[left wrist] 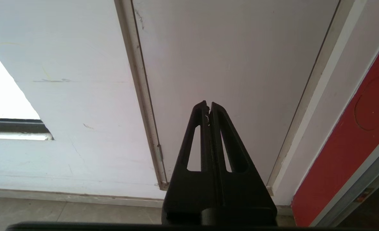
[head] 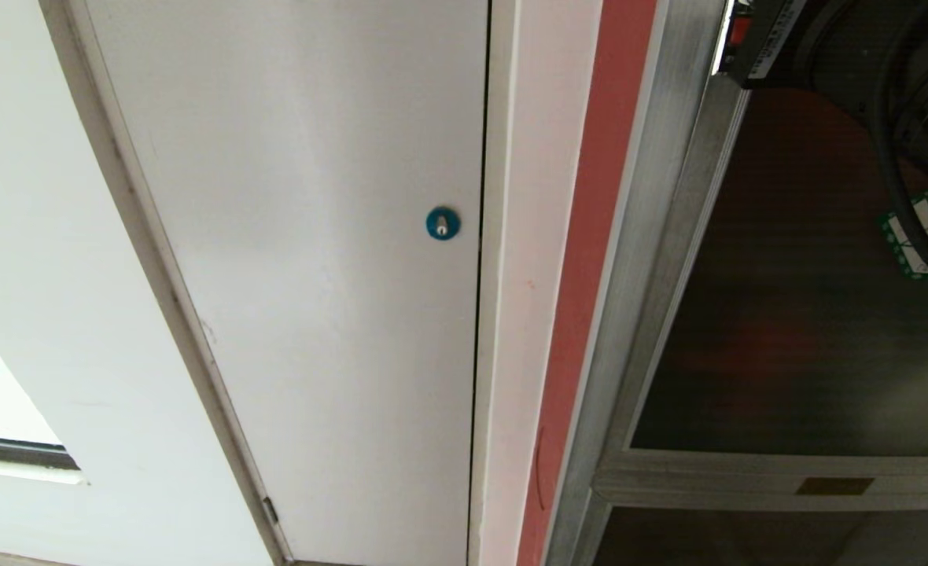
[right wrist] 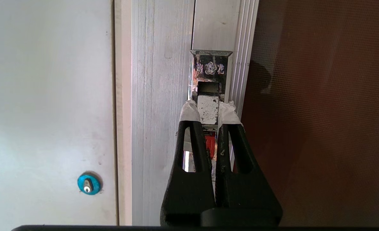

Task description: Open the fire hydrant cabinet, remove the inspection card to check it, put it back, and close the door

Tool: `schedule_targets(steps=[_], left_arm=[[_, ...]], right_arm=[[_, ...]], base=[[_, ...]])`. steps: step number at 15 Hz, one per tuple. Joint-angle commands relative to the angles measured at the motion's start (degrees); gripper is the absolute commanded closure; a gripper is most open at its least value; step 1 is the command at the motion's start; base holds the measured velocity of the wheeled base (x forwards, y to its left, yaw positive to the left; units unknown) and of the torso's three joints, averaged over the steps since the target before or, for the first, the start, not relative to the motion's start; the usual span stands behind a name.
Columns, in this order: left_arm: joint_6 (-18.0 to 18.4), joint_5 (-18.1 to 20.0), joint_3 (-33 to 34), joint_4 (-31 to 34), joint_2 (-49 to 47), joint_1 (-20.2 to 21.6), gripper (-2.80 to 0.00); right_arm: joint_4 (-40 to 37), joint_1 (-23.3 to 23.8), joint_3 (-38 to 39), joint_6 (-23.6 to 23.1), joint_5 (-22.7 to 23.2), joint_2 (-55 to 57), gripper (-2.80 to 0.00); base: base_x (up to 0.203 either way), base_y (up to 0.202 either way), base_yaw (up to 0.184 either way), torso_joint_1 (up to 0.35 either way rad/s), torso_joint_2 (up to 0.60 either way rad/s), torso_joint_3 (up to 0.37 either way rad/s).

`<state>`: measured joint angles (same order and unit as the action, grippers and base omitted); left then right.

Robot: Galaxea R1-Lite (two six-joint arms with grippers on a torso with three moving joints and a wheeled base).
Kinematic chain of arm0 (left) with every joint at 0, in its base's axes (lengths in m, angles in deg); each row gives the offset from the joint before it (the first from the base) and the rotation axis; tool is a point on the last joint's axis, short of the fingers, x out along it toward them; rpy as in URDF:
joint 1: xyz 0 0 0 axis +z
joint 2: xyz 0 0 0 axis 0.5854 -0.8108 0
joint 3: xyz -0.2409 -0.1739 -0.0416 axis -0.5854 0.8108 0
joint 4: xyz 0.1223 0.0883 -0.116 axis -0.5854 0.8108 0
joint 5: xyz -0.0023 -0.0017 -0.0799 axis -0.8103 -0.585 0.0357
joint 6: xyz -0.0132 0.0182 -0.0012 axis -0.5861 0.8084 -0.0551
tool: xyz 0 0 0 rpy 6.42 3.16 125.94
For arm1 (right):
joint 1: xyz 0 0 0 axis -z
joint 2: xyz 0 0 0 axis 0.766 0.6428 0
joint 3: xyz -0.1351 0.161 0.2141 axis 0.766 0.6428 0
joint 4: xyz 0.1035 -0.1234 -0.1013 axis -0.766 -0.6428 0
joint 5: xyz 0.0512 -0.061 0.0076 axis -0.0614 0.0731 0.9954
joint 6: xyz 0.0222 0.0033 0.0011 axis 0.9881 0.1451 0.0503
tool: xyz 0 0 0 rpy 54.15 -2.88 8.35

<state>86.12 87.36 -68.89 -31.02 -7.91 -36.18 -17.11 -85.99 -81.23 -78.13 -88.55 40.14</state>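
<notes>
The right end effector (right wrist: 208, 110) is pinched narrow on the shiny metal latch (right wrist: 207, 109) set in the silver frame of the door (right wrist: 321, 112), its white-padded fingertips (right wrist: 189, 110) on either side of the latch. The door is closed, beside the white panel (head: 299, 236) with the blue lock (head: 442, 223). The left end effector (left wrist: 208, 107) hangs with fingers pressed together before the white panel.

My two black claws, seen from behind the fingers.

My left gripper (left wrist: 208, 104) has two matte black plastic fingers, each a long taper with a slim triangular cut-out, rising from a broad black base with a rounded boss at its middle. My right gripper (right wrist: 208, 110) is built the same, but its tips are wrapped in crumpled white tape (right wrist: 189, 112), and pale scuffs fleck the inner edges of its fingers.
</notes>
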Motion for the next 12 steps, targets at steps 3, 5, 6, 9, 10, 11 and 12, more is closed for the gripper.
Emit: schedule_targets(steps=[3, 5, 6, 9, 10, 11, 12], left_arm=[[0.04, 0.0, 0.0, -0.02, 0.01, 0.0, 0.0], [0.04, 0.0, 0.0, 0.03, -0.06, 0.0, 0.0], [0.04, 0.0, 0.0, 0.02, -0.05, 0.0, 0.0], [0.04, 0.0, -0.08, -0.01, 0.01, 0.0, 0.0], [0.04, 0.0, 0.0, -0.01, -0.07, 0.0, 0.0], [0.04, 0.0, 0.0, 0.04, 0.01, 0.0, 0.0], [0.04, 0.0, 0.0, 0.01, 0.0, 0.0, 0.0]], right_arm=[[0.39, -0.56, 1.25, -0.11, -0.09, -2.1, 0.0], [0.33, -1.97, 1.55, -0.11, -0.2, -3.7, 0.0], [0.01, -2.53, 1.69, -0.11, -0.18, -4.42, 0.0], [-3.72, -3.14, 2.02, 0.14, -0.04, -7.83, 0.0], [-4.27, -3.72, 2.06, 0.15, -0.11, -9.23, 0.0], [-4.88, -4.25, 2.4, 0.15, -0.21, -10.64, 0.0], [-5.63, -4.49, 3.02, 0.15, -0.25, -12.07, 0.0]], base=[[0.0, 0.0, 0.0, 0.0, 0.0, 0.0], [0.0, 0.0, 0.0, 0.0, 0.0, 0.0], [0.0, 0.0, 0.0, 0.0, 0.0, 0.0], [0.0, 0.0, 0.0, 0.0, 0.0, 0.0], [0.0, 0.0, 0.0, 0.0, 0.0, 0.0], [0.0, 0.0, 0.0, 0.0, 0.0, 0.0], [0.0, 0.0, 0.0, 0.0, 0.0, 0.0]])
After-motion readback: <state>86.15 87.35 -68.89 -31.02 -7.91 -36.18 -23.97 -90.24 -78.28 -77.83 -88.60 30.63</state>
